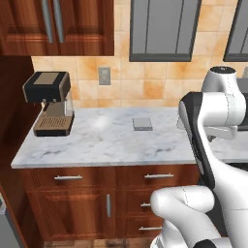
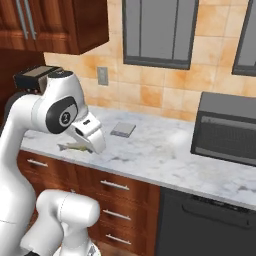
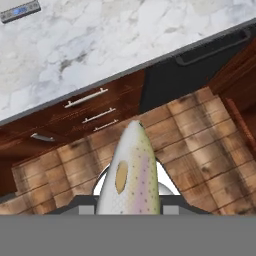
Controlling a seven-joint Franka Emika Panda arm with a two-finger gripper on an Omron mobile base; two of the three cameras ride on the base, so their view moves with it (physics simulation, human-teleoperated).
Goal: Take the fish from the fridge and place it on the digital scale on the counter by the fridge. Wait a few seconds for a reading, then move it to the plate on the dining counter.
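With my gripper [image 2: 84, 145] clamped on the fish [image 3: 131, 172], its long axis sticking straight out past the jaws, the scale [image 2: 123, 130] lies ahead on the bench [image 2: 165, 150], near but apart.

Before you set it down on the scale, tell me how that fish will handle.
The fish looks smooth and glossy, so it is probably slippery. It sticks straight out of the hand without drooping, so it seems stiff. It is slender and rounded, so it may roll or slide on the flat digital scale.
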